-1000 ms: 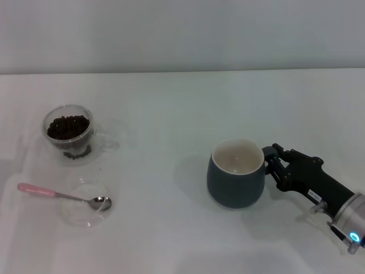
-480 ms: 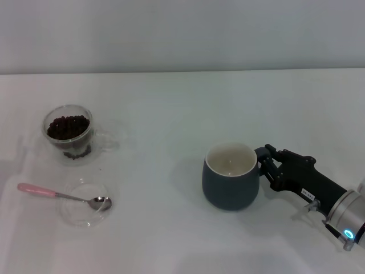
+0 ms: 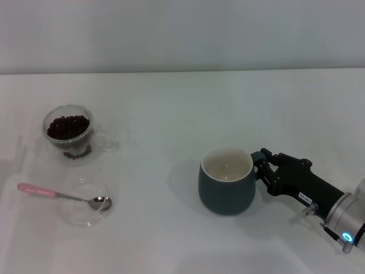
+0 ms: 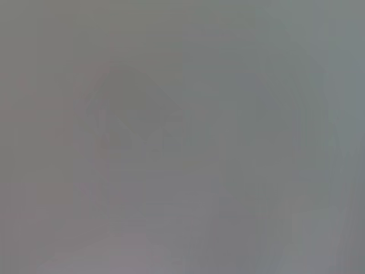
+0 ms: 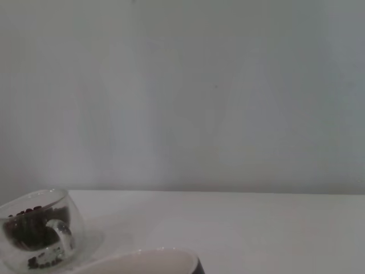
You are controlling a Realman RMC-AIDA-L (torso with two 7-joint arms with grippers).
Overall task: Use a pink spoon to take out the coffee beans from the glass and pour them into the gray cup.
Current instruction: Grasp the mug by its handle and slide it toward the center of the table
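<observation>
Right hand (image 3: 261,165) clamped on handle of rounded dark blue-gray ceramic cup (image 3: 226,181) at table (image 3: 182,108) right; slim pink-handled spoon (image 3: 63,196) far left, long axis left-right, bowl in shallow clear dish (image 3: 84,203), nearer unseen left arm.

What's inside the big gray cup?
Nothing that shows. The gray cup has a bare off-white inside; its near inner wall is hidden. The coffee beans are in the glass. The right gripper is at its handle side.

A white table (image 3: 171,114) carries the glass (image 3: 68,133), a shallow clear dish (image 3: 84,203) and the gray cup (image 3: 226,181).
</observation>
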